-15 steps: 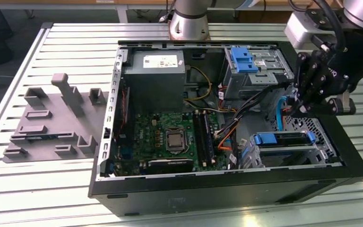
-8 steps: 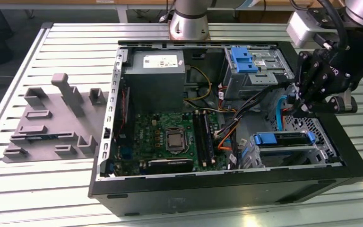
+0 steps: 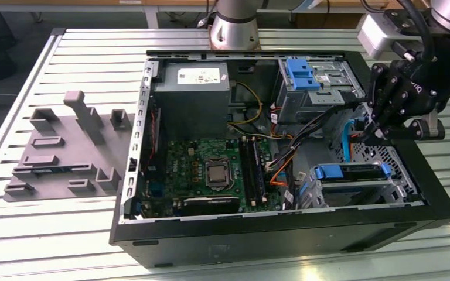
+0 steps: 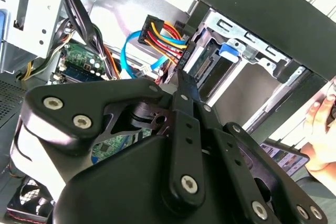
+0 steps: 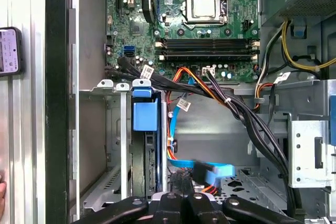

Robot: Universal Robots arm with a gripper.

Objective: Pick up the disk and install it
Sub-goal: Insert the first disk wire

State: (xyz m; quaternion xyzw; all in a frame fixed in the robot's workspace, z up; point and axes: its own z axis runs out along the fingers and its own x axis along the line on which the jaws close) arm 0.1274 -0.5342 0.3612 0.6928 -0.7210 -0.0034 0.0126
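Inside an open computer case [image 3: 287, 234] lying on a slatted metal bench [image 3: 77, 234], the robot arm's black tool [image 3: 371, 133] reaches down near the case wall at the exterior view's right. The disk [image 3: 348, 172], edged by its blue bracket, sits in the metal drive cage [image 3: 365, 190] at the case's near corner on that side, just below the tool. In the first wrist view the disk [image 5: 145, 114] stands edge-on in the cage [image 5: 113, 129], its blue bracket tab toward the motherboard [image 5: 199, 24]. In the second wrist view the tool's fingers [image 4: 185, 85] come together to a narrow tip beside the connector of the coloured power cable [image 4: 165, 38], close to the disk's connector end [image 4: 207, 64]; whether they grip anything cannot be told, since the tip blends into the cable plug. A light-blue data cable [image 5: 207, 169] loops across the case floor beside the cage in the first wrist view. Well apart, at the exterior view's left, a grey moulded fixture block [image 3: 61, 152] rests on the bench. A second blue bracket [image 3: 301, 74] sits in the upper drive bay near the power supply [image 3: 192, 88]. A person's hand [image 4: 321, 124] appears outside the case in the second wrist view.
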